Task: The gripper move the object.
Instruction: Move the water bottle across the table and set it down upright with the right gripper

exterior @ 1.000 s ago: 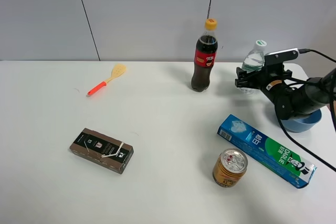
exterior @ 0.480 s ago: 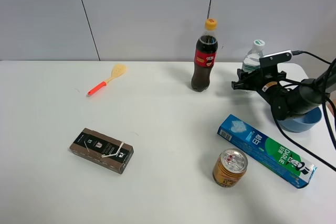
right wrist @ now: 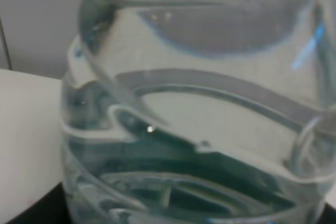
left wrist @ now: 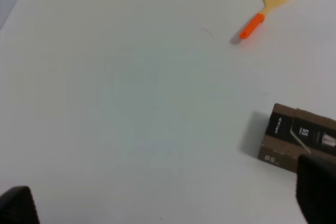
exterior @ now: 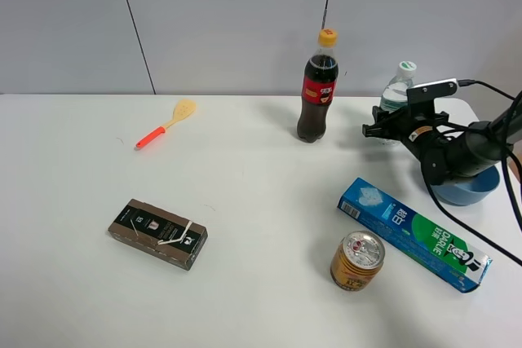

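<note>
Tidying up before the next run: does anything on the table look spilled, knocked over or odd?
Nothing stands out. The cola bottle and the can stand upright, the water bottle is upright in the right gripper, and no liquid shows on the table.

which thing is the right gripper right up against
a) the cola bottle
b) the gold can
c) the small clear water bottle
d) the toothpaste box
C: the right gripper sits at the base of the small clear water bottle, whose clear body fills the right wrist view, while the cola bottle stands apart from it.
</note>
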Action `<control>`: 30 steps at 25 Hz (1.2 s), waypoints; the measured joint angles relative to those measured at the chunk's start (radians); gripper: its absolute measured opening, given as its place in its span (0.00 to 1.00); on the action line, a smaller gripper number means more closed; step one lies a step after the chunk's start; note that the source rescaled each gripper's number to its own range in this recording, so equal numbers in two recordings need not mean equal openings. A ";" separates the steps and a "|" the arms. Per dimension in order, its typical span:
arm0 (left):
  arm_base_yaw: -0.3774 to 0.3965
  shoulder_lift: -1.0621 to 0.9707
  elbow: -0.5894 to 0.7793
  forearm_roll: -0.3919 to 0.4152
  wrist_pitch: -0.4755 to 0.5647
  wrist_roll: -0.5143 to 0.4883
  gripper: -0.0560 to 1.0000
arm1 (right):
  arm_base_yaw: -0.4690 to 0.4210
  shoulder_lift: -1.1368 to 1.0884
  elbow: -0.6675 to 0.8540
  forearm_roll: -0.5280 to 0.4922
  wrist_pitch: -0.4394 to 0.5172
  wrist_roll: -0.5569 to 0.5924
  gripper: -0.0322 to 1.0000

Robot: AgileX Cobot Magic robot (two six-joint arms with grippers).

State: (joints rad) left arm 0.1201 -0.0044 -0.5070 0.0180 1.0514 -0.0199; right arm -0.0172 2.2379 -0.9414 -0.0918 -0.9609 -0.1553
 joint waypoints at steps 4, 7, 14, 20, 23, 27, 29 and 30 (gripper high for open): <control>0.000 0.000 0.000 0.000 0.000 0.000 1.00 | 0.023 -0.071 0.002 -0.001 0.124 -0.002 0.03; 0.000 0.000 0.000 0.000 0.000 0.000 1.00 | 0.053 -0.161 0.003 -0.002 0.214 -0.002 0.03; 0.000 0.000 0.000 0.000 0.000 0.000 1.00 | 0.102 -0.418 0.021 -0.002 0.429 0.010 0.03; 0.000 0.000 0.000 0.000 0.000 0.000 1.00 | 0.169 -0.648 0.074 -0.002 0.582 0.058 0.03; 0.000 0.000 0.000 0.000 0.000 0.000 1.00 | 0.239 -0.724 0.075 -0.002 0.672 0.066 0.03; 0.000 0.000 0.000 0.000 0.000 0.000 1.00 | 0.362 -0.761 0.077 -0.002 0.716 0.092 0.03; 0.000 0.000 0.000 0.000 0.000 0.000 1.00 | 0.432 -0.761 0.077 -0.002 0.719 0.095 0.03; 0.000 0.000 0.000 0.000 0.000 0.000 1.00 | 0.461 -0.761 0.077 -0.002 0.719 0.095 0.03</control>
State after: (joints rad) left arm 0.1201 -0.0044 -0.5070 0.0180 1.0514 -0.0199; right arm 0.4439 1.4766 -0.8642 -0.0936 -0.2418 -0.0605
